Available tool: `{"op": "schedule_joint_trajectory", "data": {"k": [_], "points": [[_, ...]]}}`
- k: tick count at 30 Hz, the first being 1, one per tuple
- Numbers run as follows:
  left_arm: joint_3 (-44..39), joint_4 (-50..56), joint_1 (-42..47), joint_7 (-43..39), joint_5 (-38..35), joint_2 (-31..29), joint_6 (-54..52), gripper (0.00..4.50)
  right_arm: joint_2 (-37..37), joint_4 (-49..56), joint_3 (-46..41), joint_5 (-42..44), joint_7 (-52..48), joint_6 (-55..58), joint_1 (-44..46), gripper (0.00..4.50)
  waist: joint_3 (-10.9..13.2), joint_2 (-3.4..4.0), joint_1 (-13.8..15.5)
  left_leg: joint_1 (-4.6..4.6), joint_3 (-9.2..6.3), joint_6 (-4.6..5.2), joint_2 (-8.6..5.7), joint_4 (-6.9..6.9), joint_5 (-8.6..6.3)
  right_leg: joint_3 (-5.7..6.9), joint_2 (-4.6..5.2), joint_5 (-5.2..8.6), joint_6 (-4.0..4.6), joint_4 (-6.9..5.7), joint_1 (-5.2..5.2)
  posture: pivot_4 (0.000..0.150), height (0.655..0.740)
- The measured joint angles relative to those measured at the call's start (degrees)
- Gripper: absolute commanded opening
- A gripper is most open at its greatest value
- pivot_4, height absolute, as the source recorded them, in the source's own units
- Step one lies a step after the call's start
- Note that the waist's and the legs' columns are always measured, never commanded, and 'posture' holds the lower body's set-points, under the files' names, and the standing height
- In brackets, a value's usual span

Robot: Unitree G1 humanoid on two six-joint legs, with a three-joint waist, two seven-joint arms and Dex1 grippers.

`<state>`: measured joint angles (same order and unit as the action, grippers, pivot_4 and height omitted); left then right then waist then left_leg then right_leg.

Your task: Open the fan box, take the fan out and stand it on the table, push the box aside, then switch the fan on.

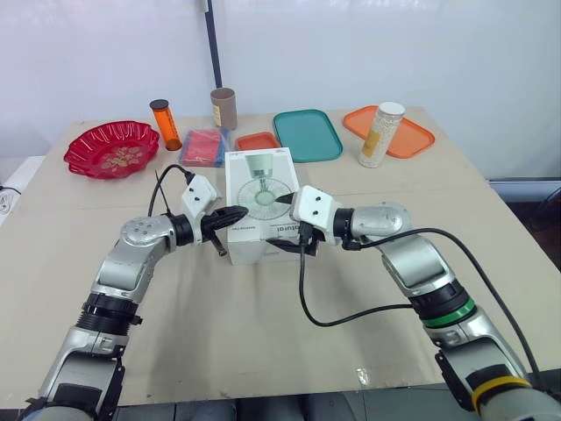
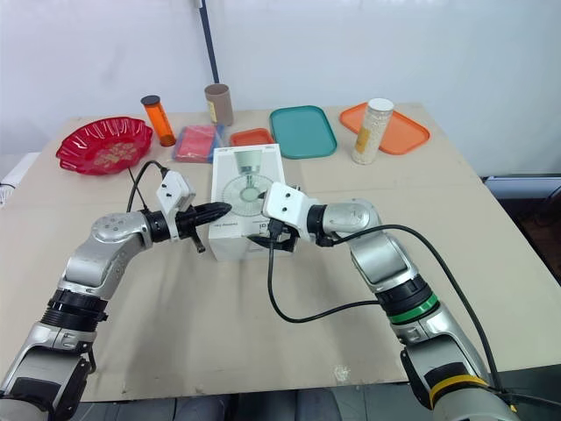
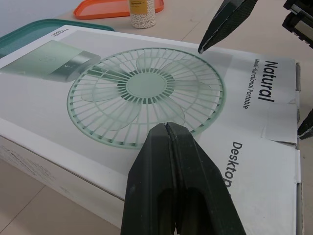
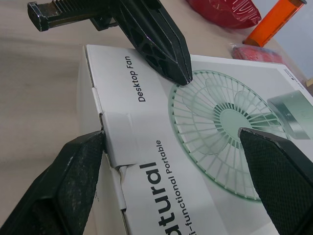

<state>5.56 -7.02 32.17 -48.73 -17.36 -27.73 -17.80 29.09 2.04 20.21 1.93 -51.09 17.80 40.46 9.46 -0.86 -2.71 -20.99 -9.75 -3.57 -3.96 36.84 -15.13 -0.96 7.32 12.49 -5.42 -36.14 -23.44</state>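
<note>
We have our right gripper [image 4: 171, 139] spread across the flap end of the fan box [image 1: 259, 189], and our clenched left gripper [image 1: 237, 215] rests on its top.

We've got the fan box [image 1: 254, 173] mid-table, a tray [image 1: 307, 134] behind it, a bowl [image 1: 86, 149] in the far left corner.

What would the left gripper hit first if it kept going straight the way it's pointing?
Most likely the fan box top, at the printed fan: the left gripper, shut, slants down with its tip about on that surface. If it skimmed over, a finger of the right gripper comes next.
</note>
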Motion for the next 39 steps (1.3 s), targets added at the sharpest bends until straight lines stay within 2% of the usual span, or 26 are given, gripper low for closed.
{"op": "schedule_joint_trajectory", "data": {"k": [14,19,23,26,39], "points": [[-0.09,1.98,-1.35,-0.16,0.03,0.05,-0.09,0.05,-3.98,-3.90,-8.83,5.35,3.24,7.37,2.94,4.50,0.00,0.00,0.02,-0.01,0.02,0.01,0.00,-0.04,0.00,-0.01,0.01,-0.01,0.01,0.01,-0.03,0.150,0.7384],[-0.08,2.53,-1.68,-0.34,0.03,-0.04,-0.18,0.05,-3.28,-2.11,-10.86,9.16,1.59,9.64,2.14,4.50,-0.01,0.01,0.02,-0.01,0.01,0.02,0.00,-0.04,-0.01,-0.01,0.01,-0.01,0.01,0.01,-0.03,0.150,0.7384],[0.05,3.18,-1.99,-0.64,-0.05,-0.33,-0.31,0.05,2.50,7.36,-11.92,15.65,-5.92,11.86,-6.39,4.50,-0.01,-0.01,0.12,-0.05,0.02,0.10,-0.01,-0.01,-0.06,0.00,0.03,0.01,-0.02,0.06,0.00,0.150,0.7384],[-0.15,3.19,-1.96,-0.62,-0.05,-0.36,-1.00,0.05,5.27,10.22,-11.91,16.97,-7.86,12.38,-9.85,4.50,-0.02,0.01,0.05,-0.03,0.05,0.32,-0.01,0.03,-0.18,-0.01,0.02,-0.01,-0.04,0.03,0.00,0.150,0.7384],[-0.24,2.36,-1.20,-1.74,0.05,-0.33,-1.08,0.05,8.26,11.84,-10.34,16.86,-9.54,11.09,-14.79,4.50,-0.02,0.01,0.17,0.03,0.08,0.25,0.03,0.03,-0.14,-0.02,0.00,-0.01,-0.04,0.06,0.07,0.150,0.7384]]}}
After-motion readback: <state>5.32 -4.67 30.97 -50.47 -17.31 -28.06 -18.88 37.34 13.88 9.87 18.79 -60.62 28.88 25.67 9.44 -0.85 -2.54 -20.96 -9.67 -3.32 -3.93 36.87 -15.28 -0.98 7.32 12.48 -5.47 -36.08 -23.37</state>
